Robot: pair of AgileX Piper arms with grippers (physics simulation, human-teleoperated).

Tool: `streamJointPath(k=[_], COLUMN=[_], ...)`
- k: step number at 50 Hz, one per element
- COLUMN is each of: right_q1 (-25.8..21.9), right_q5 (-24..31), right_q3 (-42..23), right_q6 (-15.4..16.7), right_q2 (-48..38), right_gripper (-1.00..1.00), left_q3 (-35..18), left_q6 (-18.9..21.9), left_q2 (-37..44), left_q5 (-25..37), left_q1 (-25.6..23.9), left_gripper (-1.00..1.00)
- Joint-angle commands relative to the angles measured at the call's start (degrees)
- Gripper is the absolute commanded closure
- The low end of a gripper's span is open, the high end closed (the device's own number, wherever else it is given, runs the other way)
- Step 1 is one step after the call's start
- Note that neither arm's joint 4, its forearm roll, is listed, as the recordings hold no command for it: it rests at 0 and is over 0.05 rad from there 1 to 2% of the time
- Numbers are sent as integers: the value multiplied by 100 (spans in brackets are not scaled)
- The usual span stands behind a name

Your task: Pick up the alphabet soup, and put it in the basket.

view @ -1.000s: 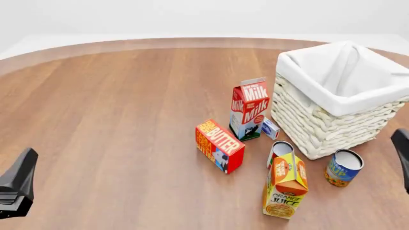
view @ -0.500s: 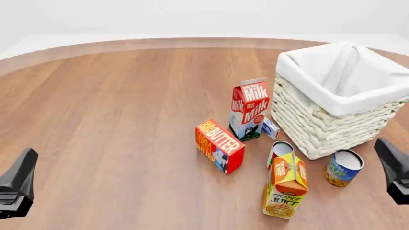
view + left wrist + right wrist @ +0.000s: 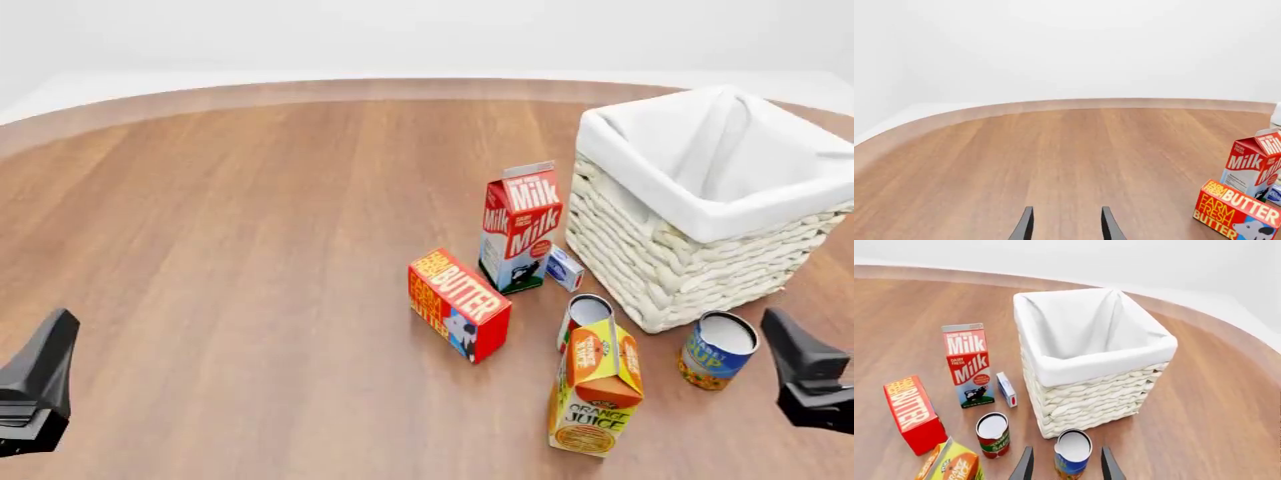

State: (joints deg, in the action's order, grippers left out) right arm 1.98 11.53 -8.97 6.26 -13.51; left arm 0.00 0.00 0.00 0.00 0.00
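The small cylindrical tin with a silvery top and blue-and-yellow label, the alphabet soup (image 3: 1072, 456), is standing upright just ahead of the right gripper (image 3: 1064, 467), between its 2 wide-open fingers (image 3: 1025, 466) and just beside the cream woven wicker basket (image 3: 1084, 395). It is looking rigid, smooth, fairly heavy and likely slippery, so gripping its curved wall midway seems best. Its lower label is being cut off. The left gripper (image 3: 1064, 227) is hanging open, well apart

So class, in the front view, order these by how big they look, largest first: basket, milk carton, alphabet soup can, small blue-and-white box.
1. basket
2. milk carton
3. alphabet soup can
4. small blue-and-white box

No close calls here.
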Motion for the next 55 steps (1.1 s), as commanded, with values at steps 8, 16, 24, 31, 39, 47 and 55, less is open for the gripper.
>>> streamJointPath(k=[8,16,24,31,39,47,55], right_q1=[225,288,327,320,338,391,414], right_q5=[-728,-1421,-2156,-2486,-2782,-3200,-3693], right_q3=[398,636,842,891,897,896,896], right_q6=[-71,-136,-214,-272,-321,-355,-391], right_q2=[-519,-1071,-1696,-2038,-2405,-2883,-3405], right_gripper=[-100,-100,-100,-100,-100,-100,-100], left_q3=[0,0,0,0,0,0,0], left_q6=[0,0,0,0,0,0,0], left_q2=[0,0,0,0,0,0,0], left_q5=[0,0,0,0,0,0,0], left_q1=[0,0,0,0,0,0,0], left_gripper=[-100,-100,-100,-100,-100,-100,-100])
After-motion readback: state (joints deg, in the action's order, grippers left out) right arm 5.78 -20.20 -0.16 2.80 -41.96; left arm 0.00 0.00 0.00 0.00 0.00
